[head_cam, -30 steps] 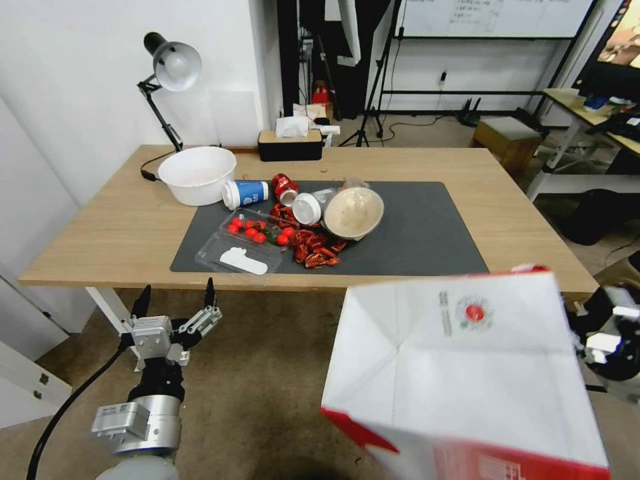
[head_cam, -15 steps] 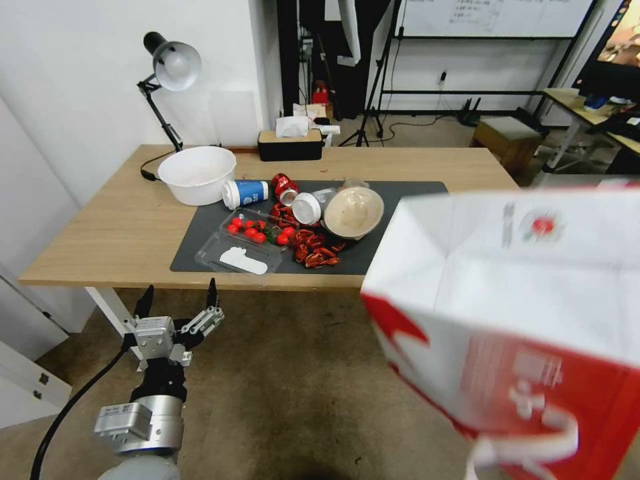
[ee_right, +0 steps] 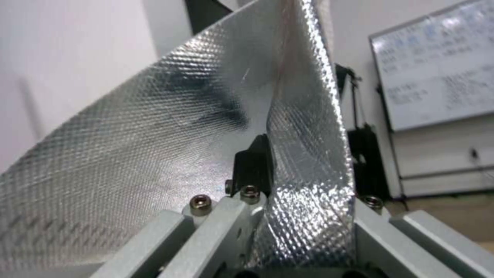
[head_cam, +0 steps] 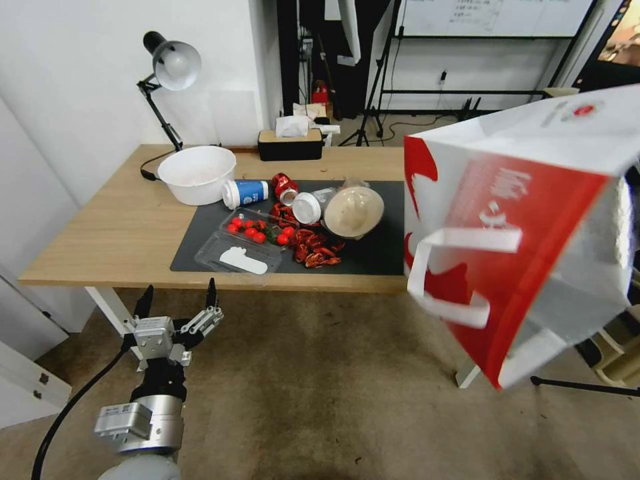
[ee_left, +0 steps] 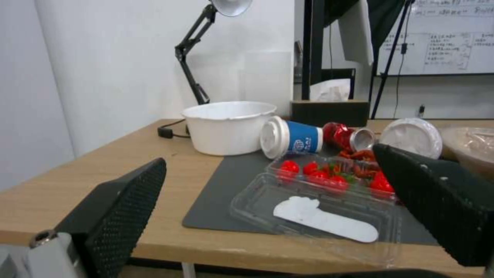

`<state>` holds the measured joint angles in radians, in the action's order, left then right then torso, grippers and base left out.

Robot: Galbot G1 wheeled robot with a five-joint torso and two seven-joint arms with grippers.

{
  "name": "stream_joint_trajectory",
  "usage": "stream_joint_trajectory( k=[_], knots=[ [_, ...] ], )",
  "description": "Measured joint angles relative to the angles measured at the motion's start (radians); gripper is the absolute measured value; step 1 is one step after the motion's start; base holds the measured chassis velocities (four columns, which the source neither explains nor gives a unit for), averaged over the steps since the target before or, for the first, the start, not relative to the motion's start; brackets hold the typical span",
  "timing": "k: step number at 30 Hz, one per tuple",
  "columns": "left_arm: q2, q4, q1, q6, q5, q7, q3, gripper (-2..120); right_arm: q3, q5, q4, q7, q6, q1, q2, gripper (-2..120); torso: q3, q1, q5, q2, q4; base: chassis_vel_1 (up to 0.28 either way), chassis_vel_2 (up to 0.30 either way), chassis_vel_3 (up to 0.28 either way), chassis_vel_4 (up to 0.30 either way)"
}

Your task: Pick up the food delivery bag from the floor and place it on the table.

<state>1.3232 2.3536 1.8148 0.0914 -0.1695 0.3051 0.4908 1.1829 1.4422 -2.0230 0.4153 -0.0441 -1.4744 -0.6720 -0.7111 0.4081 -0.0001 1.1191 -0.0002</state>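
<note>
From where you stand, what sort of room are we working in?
Most likely an office or lab workspace: a whiteboard on the back wall, a desk lamp on the light-wood table, and a second desk behind.

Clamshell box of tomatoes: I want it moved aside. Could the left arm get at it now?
Probably yes: the left end effector is open, just below the table edge, clamshell box near that edge, unobstructed.
</note>
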Motion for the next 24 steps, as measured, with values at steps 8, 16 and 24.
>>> stream_joint_trajectory(
  k=[8,16,24],
  knots=[
    [0.006,-0.004,0.002,0.009,-0.001,0.002,0.008,100,-0.098,0.097,0.030,-0.361,-0.138,0.141,0.197,0,0.000,0.000,0.0001,-0.001,0.0002,0.000,0.000,0.000,0.000],
    [0.010,-0.005,0.003,0.014,0.000,0.004,0.010,100,-0.114,0.160,0.099,-0.465,-0.218,0.168,0.333,0,0.000,0.000,0.0001,-0.001,0.0001,0.000,0.000,0.000,0.000],
    [0.011,-0.006,0.000,0.014,0.001,0.004,0.009,100,-0.130,0.203,0.145,-0.499,-0.234,0.178,0.395,0,0.001,0.000,0.0001,-0.001,0.0000,0.000,0.000,0.000,0.000]
  ],
)
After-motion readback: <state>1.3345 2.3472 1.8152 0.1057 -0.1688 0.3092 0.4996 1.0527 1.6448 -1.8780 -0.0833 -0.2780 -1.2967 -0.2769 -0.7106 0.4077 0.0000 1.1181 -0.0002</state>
